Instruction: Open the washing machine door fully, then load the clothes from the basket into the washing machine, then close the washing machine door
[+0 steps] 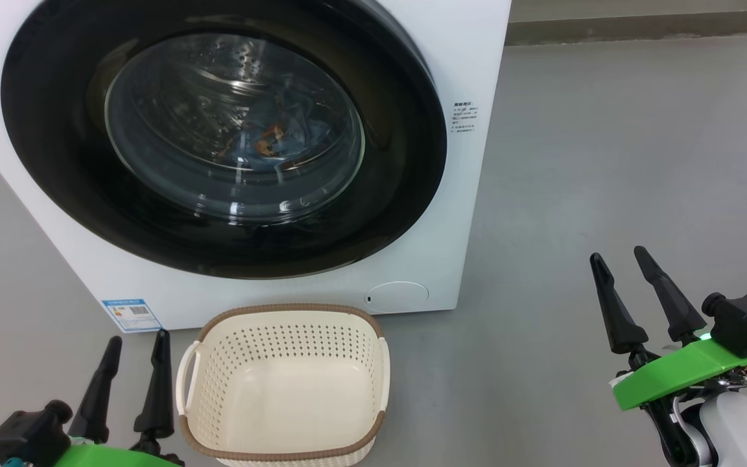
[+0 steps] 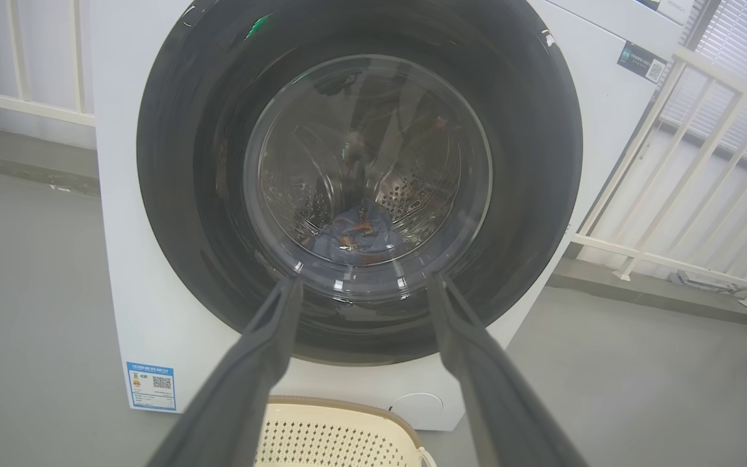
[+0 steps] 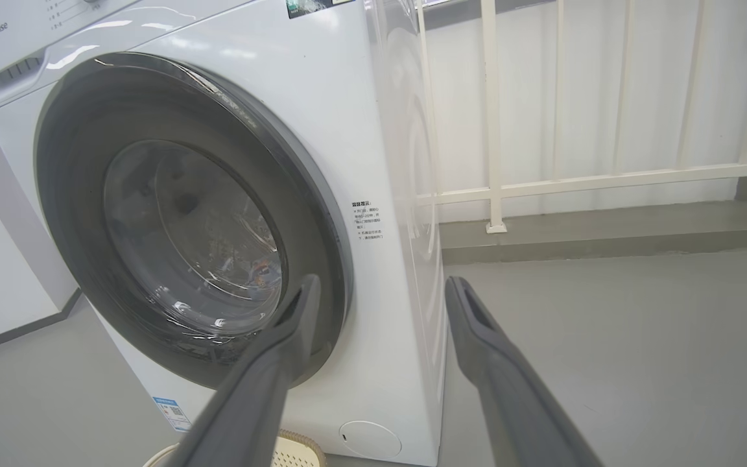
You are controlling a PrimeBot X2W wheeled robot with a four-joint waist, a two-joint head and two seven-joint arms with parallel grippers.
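The white washing machine stands before me with its round washing machine door shut flush against the front. Through the glass I see the light-blue clothes lying inside the drum. The cream basket sits on the floor under the door and holds nothing. My left gripper is open at the lower left, just left of the basket. At the lower right my right gripper is open over bare floor. The left wrist view faces the door and the clothes. In the right wrist view the door shows from the side.
Grey floor spreads to the right of the machine. A white railing runs behind and beside the machine. A blue label sticker marks the machine's lower left corner, and a round service cap sits at its lower right.
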